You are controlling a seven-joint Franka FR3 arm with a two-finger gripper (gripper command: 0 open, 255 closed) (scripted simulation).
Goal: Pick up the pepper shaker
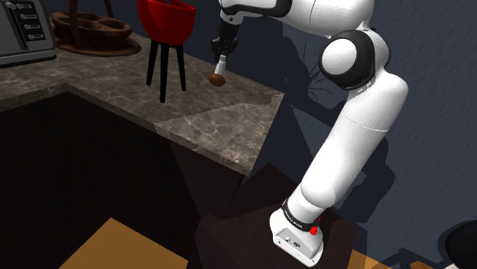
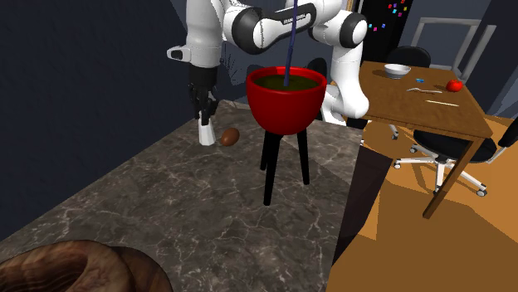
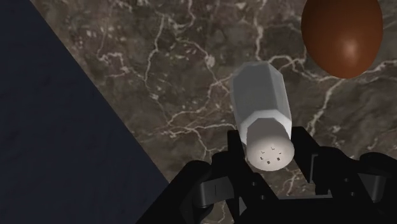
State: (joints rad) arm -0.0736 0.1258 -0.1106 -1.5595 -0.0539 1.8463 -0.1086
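Shaker, white, faceted, beside the brown egg-shaped thing: likely light, rigid, slick, so take the flat sides. Black tool straddles its cap; clamped? Cannot tell.

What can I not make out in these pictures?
- Shaker, shoulder view: its top is hidden by the gripper.
- Brown egg-shaped thing, wrist view: cut off by the picture's edge.
- Red bowl, shoulder view: rim cut off by the top edge.
- Grey appliance, shoulder view: cut off at the left edge.
- Small things on the table, second exterior view: too small to name.
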